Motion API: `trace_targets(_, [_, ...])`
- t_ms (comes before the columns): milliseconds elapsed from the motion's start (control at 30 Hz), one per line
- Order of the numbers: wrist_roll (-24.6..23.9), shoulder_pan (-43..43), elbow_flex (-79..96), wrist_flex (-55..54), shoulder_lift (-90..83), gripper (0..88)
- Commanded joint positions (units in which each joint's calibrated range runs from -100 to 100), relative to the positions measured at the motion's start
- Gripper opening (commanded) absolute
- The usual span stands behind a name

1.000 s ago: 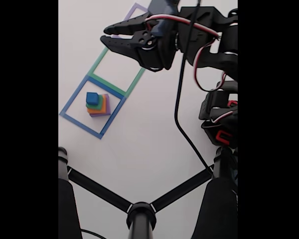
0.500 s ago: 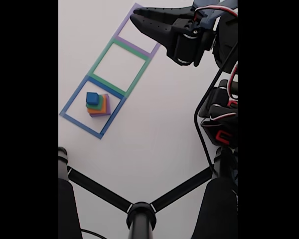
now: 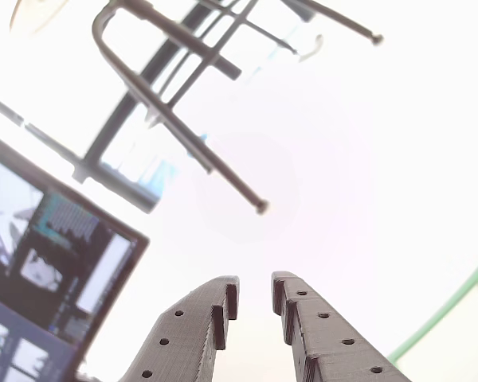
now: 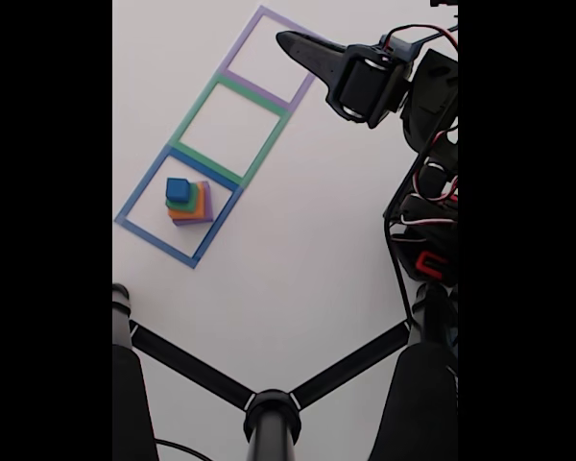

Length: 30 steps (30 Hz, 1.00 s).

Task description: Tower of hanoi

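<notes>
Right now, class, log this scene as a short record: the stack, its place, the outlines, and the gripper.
stack: the tower of hanoi, four blocks, blue on top, then green, orange, purple at the bottom
stack place: inside the blue taped outline on the white table
other outlines: green outline and purple outline, no blocks in them
gripper: gripper near the purple outline, apart from the stack
jaws: nearly closed with a narrow gap in the other view, holding nothing

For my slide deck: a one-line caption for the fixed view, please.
Four-block stack sits in the blue outline while the gripper hangs over the purple outline, green outline between.
</notes>
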Motion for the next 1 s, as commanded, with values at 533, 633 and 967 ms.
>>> trace_targets(533, [-50.43,0.24,12.25,25.21,-11.07,0.7])
trace_targets(633, [-56.68,0.16,16.61,25.29,-11.15,0.7])
trace_targets(967, [-64.77,5.35,33.69,15.74,-11.23,0.7])
